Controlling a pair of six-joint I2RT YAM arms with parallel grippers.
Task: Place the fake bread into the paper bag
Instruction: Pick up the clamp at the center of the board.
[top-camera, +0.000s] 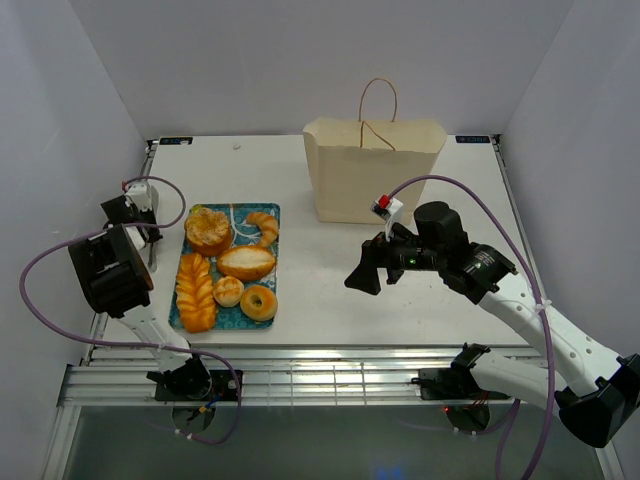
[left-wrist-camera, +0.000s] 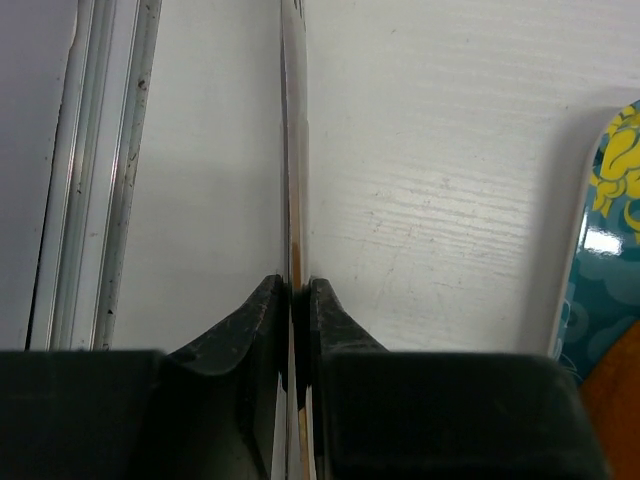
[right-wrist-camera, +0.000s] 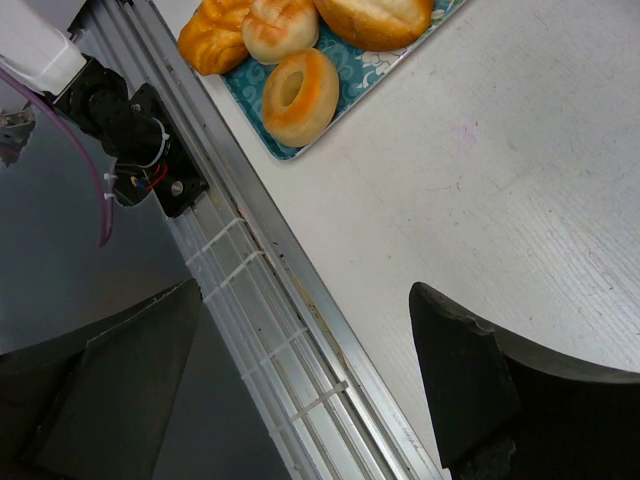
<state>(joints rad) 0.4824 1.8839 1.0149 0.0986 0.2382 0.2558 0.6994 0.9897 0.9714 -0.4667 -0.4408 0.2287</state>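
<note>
Fake bread (top-camera: 228, 268) all on the tray (top-camera: 270, 278), none in the paper bag (top-camera: 375, 175).

The six pieces lie close together on the patterned tray at the left of the table (top-camera: 330, 300). The round pastry (top-camera: 208, 230) and croissant (top-camera: 264, 228) are at the far end, the oval roll (top-camera: 246, 262) is in the middle, and the braided loaf (top-camera: 196, 292), small bun (top-camera: 228, 291) and ring bagel (top-camera: 259, 302) are at the near end. The bag stands upright and open-topped at the back of the table, well apart from the tray. The left gripper (top-camera: 151, 245) is just beside the tray's left edge with its fingers pressed almost together. A thin line shows in the slit between them, and it is a thin metal utensil that they pinch. The right gripper (top-camera: 368, 275) hangs in front of the bag with its fingers spread wide, holding nothing.
</note>
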